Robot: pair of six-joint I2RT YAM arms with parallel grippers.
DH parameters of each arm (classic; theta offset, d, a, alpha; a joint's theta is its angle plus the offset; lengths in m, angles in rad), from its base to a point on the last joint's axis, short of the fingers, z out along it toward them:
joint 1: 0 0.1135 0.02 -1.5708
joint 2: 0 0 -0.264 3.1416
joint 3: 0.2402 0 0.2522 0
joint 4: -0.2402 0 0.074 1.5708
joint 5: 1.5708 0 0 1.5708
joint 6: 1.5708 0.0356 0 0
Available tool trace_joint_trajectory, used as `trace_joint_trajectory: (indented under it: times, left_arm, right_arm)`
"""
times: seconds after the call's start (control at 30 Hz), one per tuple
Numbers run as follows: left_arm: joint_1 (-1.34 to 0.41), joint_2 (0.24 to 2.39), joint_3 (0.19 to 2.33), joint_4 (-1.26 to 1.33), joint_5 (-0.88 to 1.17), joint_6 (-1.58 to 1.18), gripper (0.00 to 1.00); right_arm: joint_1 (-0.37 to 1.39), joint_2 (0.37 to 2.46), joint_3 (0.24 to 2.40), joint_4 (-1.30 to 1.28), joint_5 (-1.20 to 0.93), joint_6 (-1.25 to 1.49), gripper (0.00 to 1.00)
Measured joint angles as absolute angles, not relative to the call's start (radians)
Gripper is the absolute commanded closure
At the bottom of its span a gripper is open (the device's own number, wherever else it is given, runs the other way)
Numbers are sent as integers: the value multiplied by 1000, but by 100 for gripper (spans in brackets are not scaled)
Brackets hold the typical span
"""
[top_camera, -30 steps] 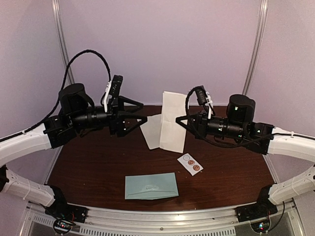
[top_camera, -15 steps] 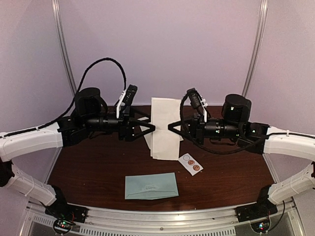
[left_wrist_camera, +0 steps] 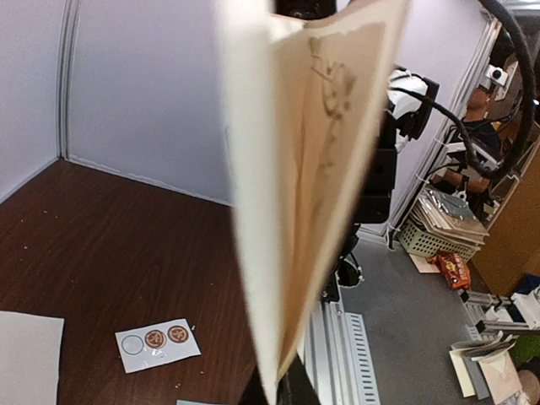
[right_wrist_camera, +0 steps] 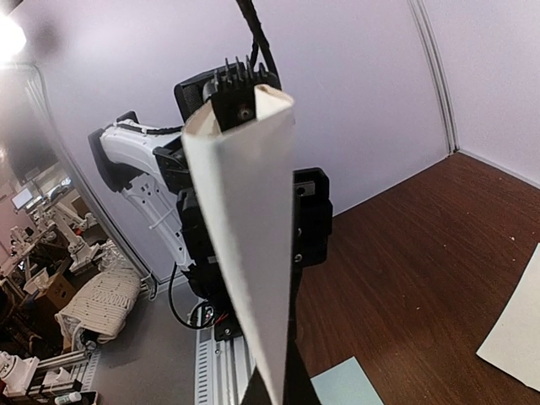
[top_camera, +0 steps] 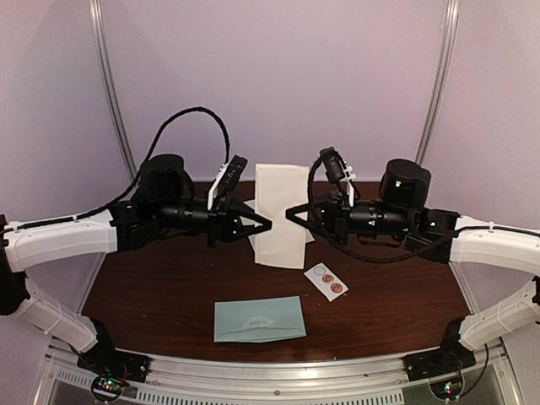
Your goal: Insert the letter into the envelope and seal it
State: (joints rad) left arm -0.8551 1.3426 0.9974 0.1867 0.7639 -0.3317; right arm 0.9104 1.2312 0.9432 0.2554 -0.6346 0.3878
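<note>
A folded white letter (top_camera: 278, 215) hangs upright in the air above the middle of the table. My left gripper (top_camera: 268, 224) is shut on its left edge, and my right gripper (top_camera: 289, 213) is shut on its right edge, the two facing each other. The left wrist view shows the letter (left_wrist_camera: 295, 169) rising from the left gripper (left_wrist_camera: 283, 384), its folded layers gaping slightly. The right wrist view shows the letter (right_wrist_camera: 249, 219) edge-on in the right gripper (right_wrist_camera: 278, 388). The pale teal envelope (top_camera: 259, 319) lies flat near the table's front edge, below both grippers, with its corner (right_wrist_camera: 350, 384) visible.
A small white strip of round stickers (top_camera: 326, 282) lies on the dark wooden table (top_camera: 152, 295), right of centre. A second white sheet (left_wrist_camera: 25, 359) lies flat on the table under the arms. Purple walls close off the back and sides.
My left arm swung right to the letter and its gripper closed on the letter's left edge. My right arm carried the letter a little leftward.
</note>
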Motion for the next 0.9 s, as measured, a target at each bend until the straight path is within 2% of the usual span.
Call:
trace_joint_trajectory:
  times: [0.2, 0.27, 0.33, 0.43, 0.47, 0.53, 0.6, 0.77, 0.9]
  left_arm:
    - [-855, 1343, 998, 194, 768, -336, 100]
    - [-855, 1343, 998, 209, 767, -340, 100]
    - [-855, 1342, 998, 223, 767, -347, 100]
    - [-855, 1342, 997, 241, 767, -353, 100]
    - [-855, 1342, 997, 244, 767, -355, 96]
    - [-855, 1342, 997, 247, 766, -358, 72]
    - [-856, 1341, 993, 247, 756, -354, 59]
    - [-858, 1317, 929, 232, 691, -353, 53]
    - [-858, 1311, 854, 215, 640, -354, 53]
  right_arm:
    - [910, 1231, 943, 259, -631, 389, 81]
    - [911, 1231, 943, 259, -632, 389, 79]
    - [911, 1231, 943, 262, -632, 394, 85]
    - [912, 1232, 942, 274, -636, 402, 100]
    - [912, 1232, 941, 280, -636, 407, 100]
    - [912, 1233, 937, 289, -635, 413, 100]
    - [912, 1231, 931, 292, -622, 417, 100]
    - [912, 1157, 886, 265, -463, 416, 100]
    - [894, 1036, 833, 250, -308, 423, 100]
